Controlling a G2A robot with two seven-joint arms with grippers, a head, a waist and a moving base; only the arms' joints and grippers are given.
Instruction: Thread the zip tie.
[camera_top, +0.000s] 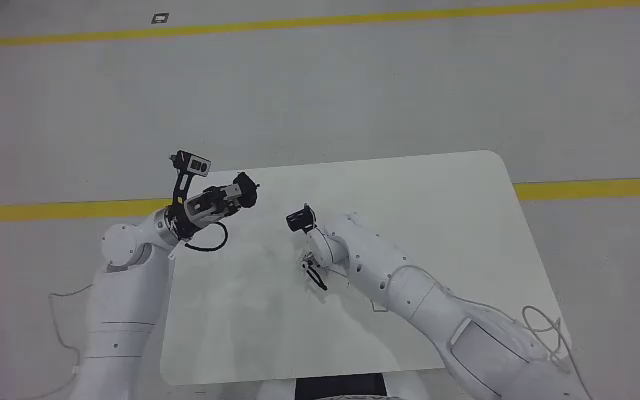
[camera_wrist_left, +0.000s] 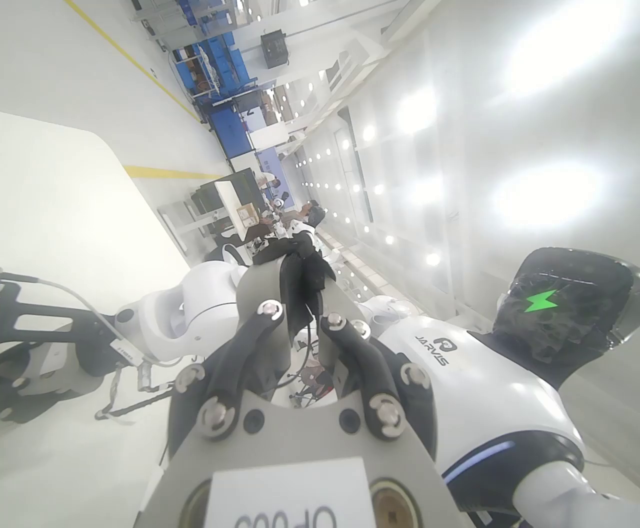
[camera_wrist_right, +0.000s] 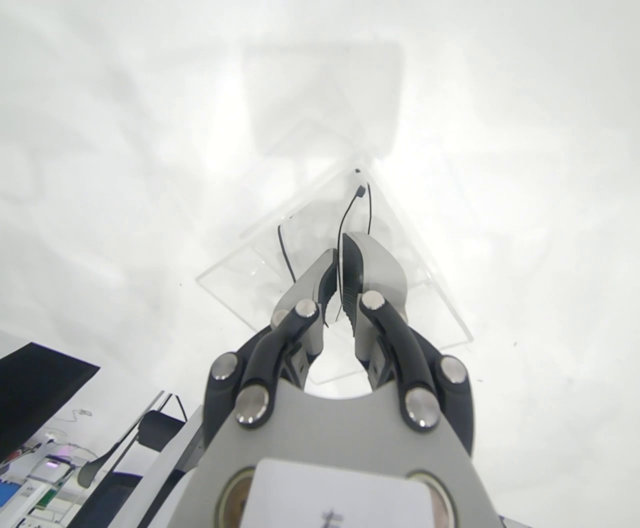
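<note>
We have the right gripper (camera_wrist_right: 340, 252) clamped on the zip tie (camera_wrist_right: 349, 210), strap end poking out over the clear tray (camera_wrist_right: 235, 280) on the table (camera_top: 450, 220), probably so the tail is free to feed. The left gripper (camera_wrist_left: 300, 272) is pinched closed with a black object in it, parked by the table edge, likely out of the way.

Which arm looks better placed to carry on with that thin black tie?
Right. The right gripper is pinching the zip tie just over the clear tray, while the left gripper is lifted off the table and aimed away from it.
</note>
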